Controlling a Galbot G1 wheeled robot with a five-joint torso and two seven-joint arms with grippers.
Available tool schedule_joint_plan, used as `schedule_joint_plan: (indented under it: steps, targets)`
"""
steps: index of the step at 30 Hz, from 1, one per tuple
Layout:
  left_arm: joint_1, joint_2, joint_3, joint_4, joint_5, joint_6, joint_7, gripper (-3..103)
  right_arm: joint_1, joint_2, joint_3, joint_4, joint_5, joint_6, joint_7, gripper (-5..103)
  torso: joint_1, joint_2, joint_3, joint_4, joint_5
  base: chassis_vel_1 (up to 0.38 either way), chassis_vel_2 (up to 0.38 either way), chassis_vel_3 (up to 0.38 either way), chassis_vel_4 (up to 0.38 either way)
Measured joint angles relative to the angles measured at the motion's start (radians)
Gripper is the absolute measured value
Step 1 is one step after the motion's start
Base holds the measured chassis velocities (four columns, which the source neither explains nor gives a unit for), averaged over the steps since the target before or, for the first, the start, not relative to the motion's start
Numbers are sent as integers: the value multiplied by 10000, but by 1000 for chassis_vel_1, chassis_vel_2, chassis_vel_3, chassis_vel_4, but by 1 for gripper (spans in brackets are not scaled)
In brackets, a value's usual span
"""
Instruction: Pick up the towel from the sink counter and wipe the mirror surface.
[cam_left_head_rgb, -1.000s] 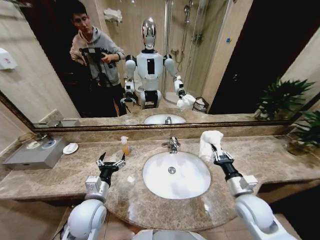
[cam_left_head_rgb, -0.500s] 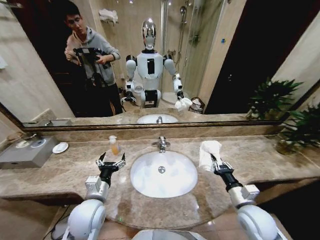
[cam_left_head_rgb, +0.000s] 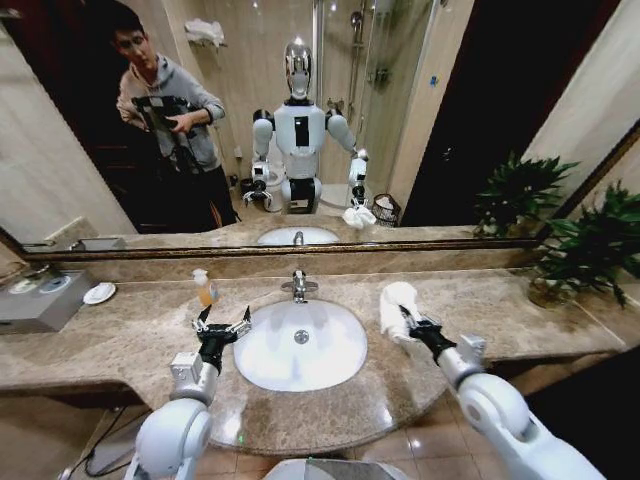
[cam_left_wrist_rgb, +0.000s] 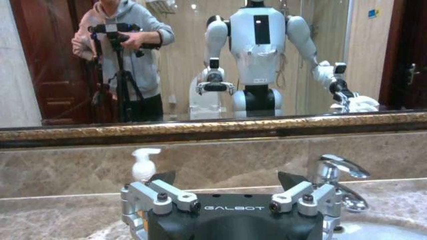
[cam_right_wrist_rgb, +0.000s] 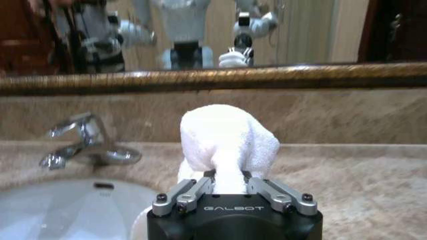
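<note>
The right gripper (cam_left_head_rgb: 408, 320) pinches the white towel (cam_left_head_rgb: 394, 305) — its fingers pressed against the bunched cloth, held over the sink counter (cam_left_head_rgb: 500, 310) just right of the basin (cam_left_head_rgb: 300, 345), below the mirror (cam_left_head_rgb: 420, 120). The left gripper (cam_left_head_rgb: 221, 322) hovers left of the basin, fingers spread — near a soap bottle (cam_left_head_rgb: 203, 287).

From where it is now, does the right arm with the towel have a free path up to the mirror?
Probably yes. The right gripper, shut on the towel, is above the counter beside the basin. Only bare counter and the low backsplash lie between it and the mirror; the tap stands off to the side.
</note>
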Motion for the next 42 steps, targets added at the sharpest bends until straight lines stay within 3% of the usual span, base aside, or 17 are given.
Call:
schedule_joint_plan:
  steps: [7,16,24,27,30,33,36,37,40,42]
  targets:
    - [0,-2,3,0,0,0,1,100,429,-292,-176,-980,-191,-137,-53,11,1,0,1,-7,5,-8,-7,2,2]
    - [0,-2,4,0,0,0,0,100,410,-342,-157,-1010,-337,-392,-127,11,0,0,0,-2,3,-6,-4,3,1]
    - [0,-2,4,0,0,0,0,100,321,-417,-215,-898,-360,-430,-115,20,0,0,0,-4,4,0,0,0,0]
    - [0,-2,4,0,0,0,0,100,287,-442,-199,-862,-368,-430,-114,28,0,0,0,-4,3,0,0,0,0]
    - [0,-3,4,0,0,0,0,100,281,-459,-190,-805,-370,-430,-104,44,0,0,0,-3,4,0,0,0,0]
    - [0,-2,4,0,0,0,0,100,282,-458,-199,-780,-370,-430,-101,50,0,0,0,-3,3,0,0,0,0]
    - [0,-3,4,0,0,0,0,100,263,-390,-174,-719,-370,-396,-98,66,0,0,0,-2,5,0,0,0,0]
    - [0,-3,4,0,0,0,0,100,263,-390,-174,-719,-370,-396,-98,66,0,0,0,-2,5,0,0,0,0]
    - [0,-3,4,0,0,0,0,100,133,-265,51,-602,-480,30,-156,82,0,0,0,-3,4,0,0,0,0]
    - [0,-2,4,0,0,0,0,100,52,-202,150,-558,-555,334,-234,82,0,0,0,-3,4,0,0,0,0]
